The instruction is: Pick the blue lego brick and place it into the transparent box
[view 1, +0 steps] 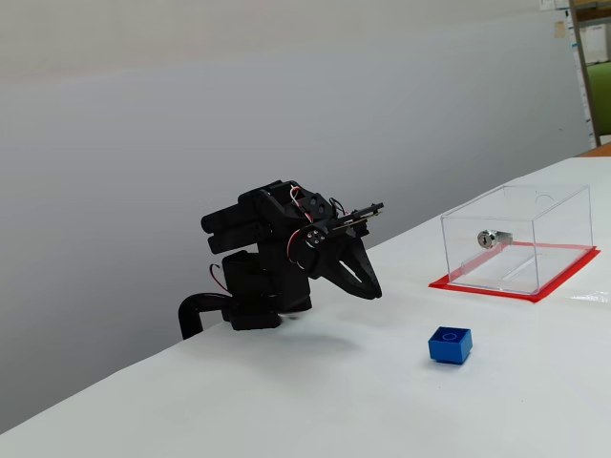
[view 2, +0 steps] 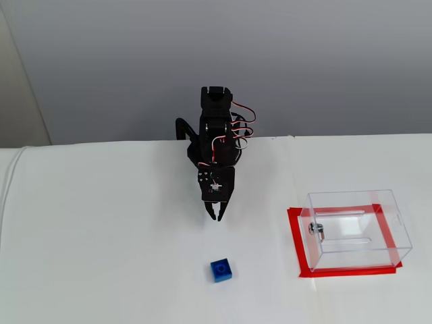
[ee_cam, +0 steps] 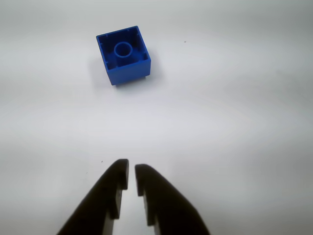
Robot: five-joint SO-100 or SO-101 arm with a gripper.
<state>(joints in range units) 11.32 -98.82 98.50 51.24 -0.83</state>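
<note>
The blue lego brick (ee_cam: 123, 55) lies alone on the white table, its hollow underside up, ahead of my gripper (ee_cam: 131, 169) and slightly left in the wrist view. The black fingers stand nearly together with only a thin slit between them, holding nothing. In both fixed views the brick (view 1: 450, 344) (view 2: 221, 270) sits a short way beyond the gripper (view 1: 375, 291) (view 2: 217, 217), which hangs low over the table, pointing down. The transparent box (view 1: 563, 224) (view 2: 351, 200) stands to the right on its red base (view 2: 295, 236).
A small silver metal piece (view 1: 493, 238) (view 2: 317, 230) shows inside the box. The arm's base (view 2: 214, 138) stands at the table's far edge against a grey wall. White tabletop stretches between brick and box.
</note>
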